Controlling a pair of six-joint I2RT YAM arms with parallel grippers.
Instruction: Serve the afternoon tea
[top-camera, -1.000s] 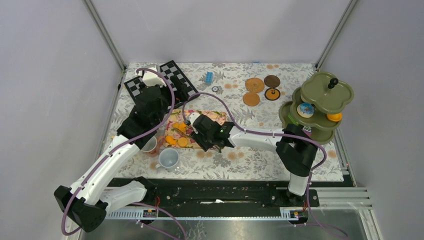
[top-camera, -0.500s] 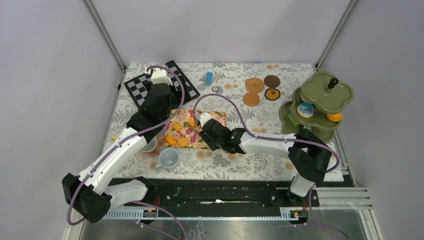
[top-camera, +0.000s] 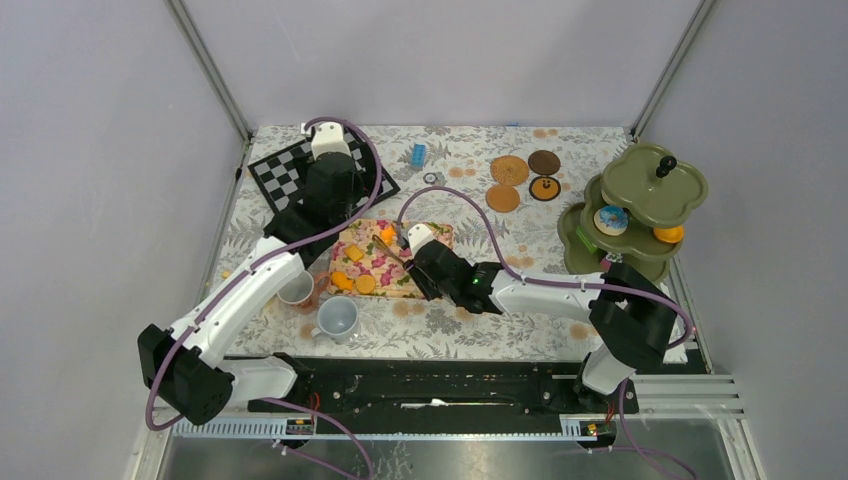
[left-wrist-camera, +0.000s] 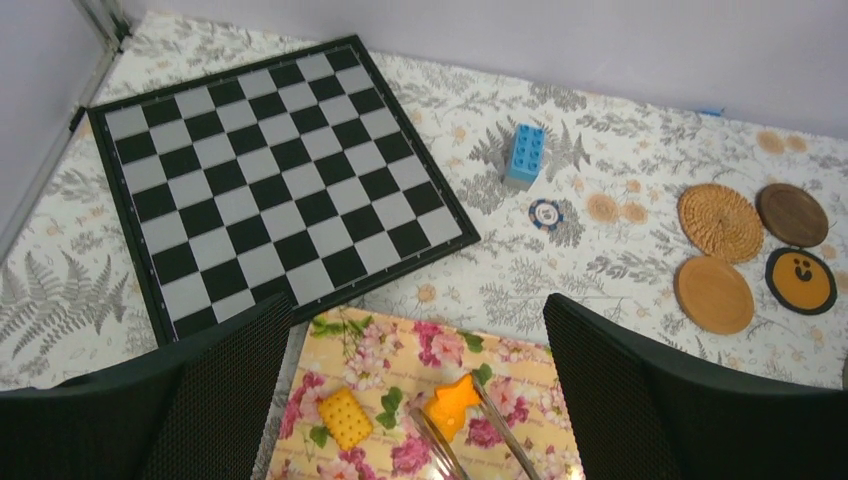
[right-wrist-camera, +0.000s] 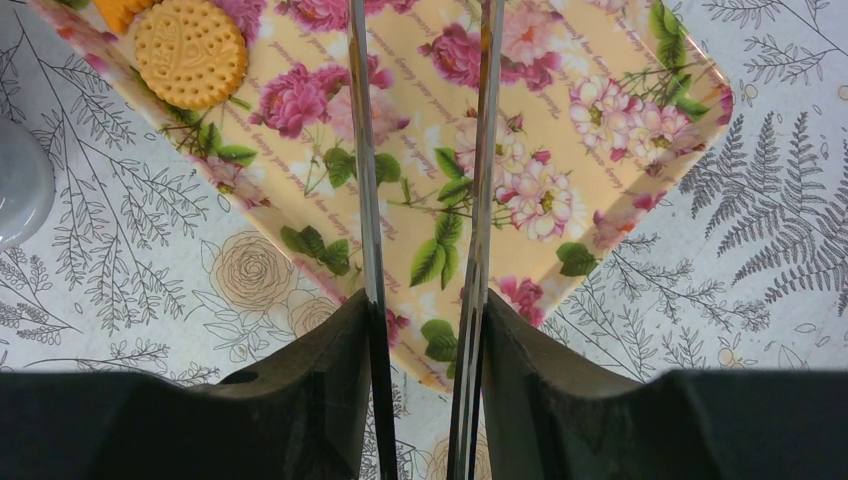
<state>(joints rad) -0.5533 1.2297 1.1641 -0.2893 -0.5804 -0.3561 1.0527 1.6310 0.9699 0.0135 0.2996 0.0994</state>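
Note:
My right gripper (top-camera: 428, 265) (right-wrist-camera: 425, 390) is shut on the metal tongs (right-wrist-camera: 365, 200), which reach out over the floral mat (top-camera: 415, 235). The tong tips stand on either side of an orange star-like pastry (left-wrist-camera: 462, 404) (top-camera: 385, 238). A yellow square cracker (left-wrist-camera: 345, 418) and a round biscuit (right-wrist-camera: 190, 53) lie on the mat. My left gripper (top-camera: 330, 195) (left-wrist-camera: 420, 425) is open and empty above the mat's far edge. A cream mug (top-camera: 296, 290) and a grey-blue mug (top-camera: 338, 318) stand at the front left. Round coasters (top-camera: 509, 170) (left-wrist-camera: 720, 222) lie at the back.
A chessboard (top-camera: 285, 175) (left-wrist-camera: 270, 170) lies at the back left, with a blue brick (left-wrist-camera: 525, 155) and a poker chip (left-wrist-camera: 545, 213) beside it. A green tiered stand (top-camera: 655, 190) at the right holds a blue-white piece (top-camera: 611, 219) and an orange piece (top-camera: 668, 235).
My left arm has stayed near the chessboard, off the mat. My right arm has shifted right and the tongs now reach the orange pastry at the mat's far side.

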